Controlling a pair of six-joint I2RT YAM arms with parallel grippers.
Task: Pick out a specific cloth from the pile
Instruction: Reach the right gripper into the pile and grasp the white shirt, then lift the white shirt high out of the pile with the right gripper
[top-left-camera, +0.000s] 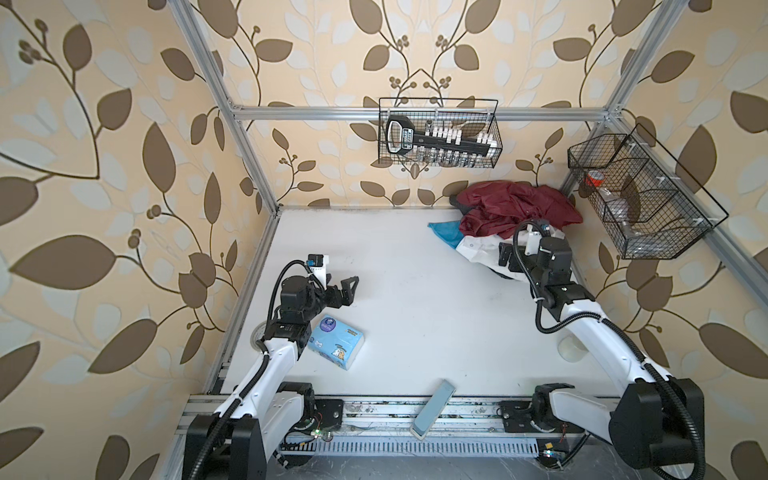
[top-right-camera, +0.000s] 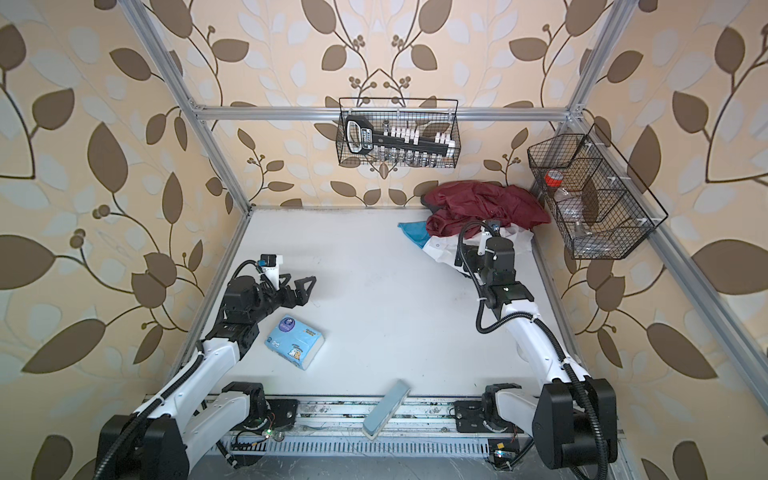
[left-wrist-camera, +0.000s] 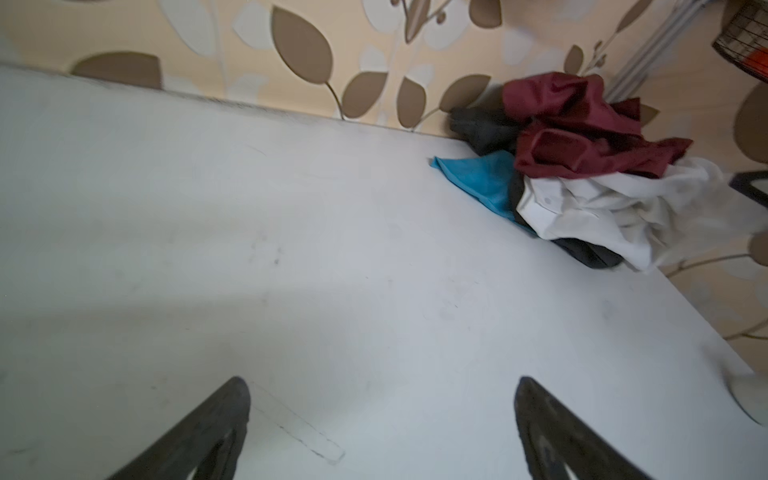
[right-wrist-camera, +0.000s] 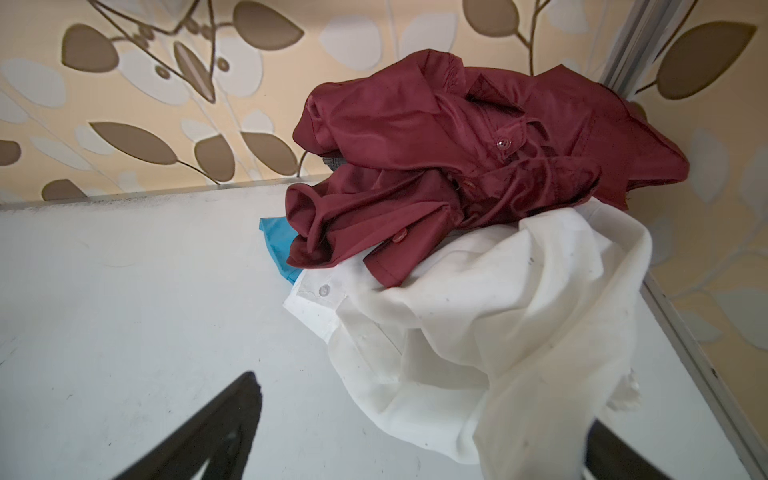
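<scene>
Left fingers (left-wrist-camera: 216, 428), right fingers (right-wrist-camera: 216, 432) wide apart.

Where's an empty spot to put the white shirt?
The big bare middle of the table, between the left gripper and the pile, is free. So is the far left corner. Crowded: the far right corner with the pile, and near the tissue pack.
</scene>
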